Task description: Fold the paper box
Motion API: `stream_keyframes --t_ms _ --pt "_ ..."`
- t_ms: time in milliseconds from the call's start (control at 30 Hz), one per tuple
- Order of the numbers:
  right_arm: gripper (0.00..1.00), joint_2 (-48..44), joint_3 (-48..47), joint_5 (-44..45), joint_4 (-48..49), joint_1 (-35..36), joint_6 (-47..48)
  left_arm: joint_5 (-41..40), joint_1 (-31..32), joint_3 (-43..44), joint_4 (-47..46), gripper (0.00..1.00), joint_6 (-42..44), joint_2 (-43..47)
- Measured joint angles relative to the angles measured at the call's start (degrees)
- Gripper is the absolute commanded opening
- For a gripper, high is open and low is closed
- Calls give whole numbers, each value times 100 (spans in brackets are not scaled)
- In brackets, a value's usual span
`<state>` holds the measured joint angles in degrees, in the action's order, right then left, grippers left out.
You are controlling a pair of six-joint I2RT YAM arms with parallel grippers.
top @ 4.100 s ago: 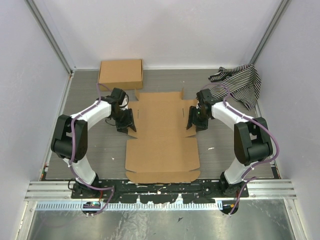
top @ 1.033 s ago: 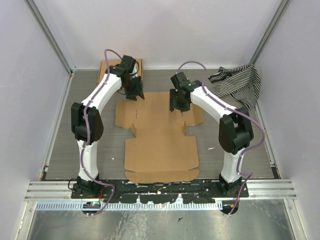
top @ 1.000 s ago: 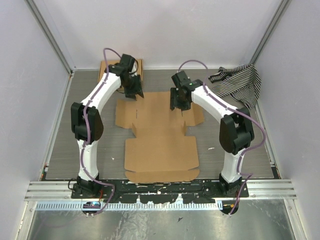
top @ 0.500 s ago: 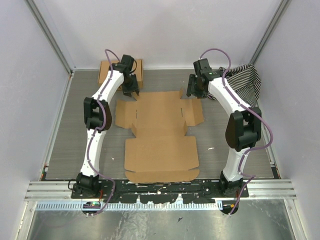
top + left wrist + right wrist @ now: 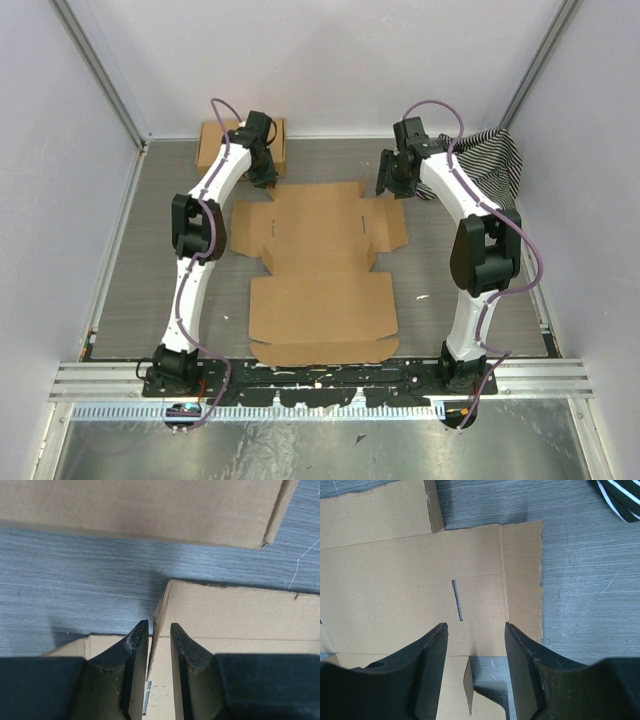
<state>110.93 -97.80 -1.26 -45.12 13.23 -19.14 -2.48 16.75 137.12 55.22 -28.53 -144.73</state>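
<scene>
Flap-gripping looks to be the step in hand. The paper box (image 5: 320, 270), a flat brown corrugated cardboard sheet, lies on the grey surface (image 5: 150, 270). The left pincer (image 5: 159, 626) is set nearly together about a far-left flap edge; clamping cannot be told. The right pincer (image 5: 475, 625) is held apart above the far-right corner. Inward folding is called for; room is crowded far-left by a closed brown cardboard box (image 5: 241, 146).

You had nothing to read: no text, label, brand, number or sign showed on the paper box (image 5: 320, 300) or anything around it.
</scene>
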Motion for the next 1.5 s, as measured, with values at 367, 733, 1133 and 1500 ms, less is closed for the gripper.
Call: stream_keyframes --t_ms 367,733,1133,1500 --pt "56 2 -68 -116 -15 -74 59 4 0 -313 -275 0 162 188" --pt "56 -7 -728 -378 -59 -168 216 66 92 -3130 -2695 0 627 2935" --pt "57 -533 -1440 -704 -420 -214 393 533 153 -3622 -3786 0 1235 3375" --pt "57 -575 -1980 -1023 -675 -586 387 1027 164 -3827 -4127 0 1486 3504"
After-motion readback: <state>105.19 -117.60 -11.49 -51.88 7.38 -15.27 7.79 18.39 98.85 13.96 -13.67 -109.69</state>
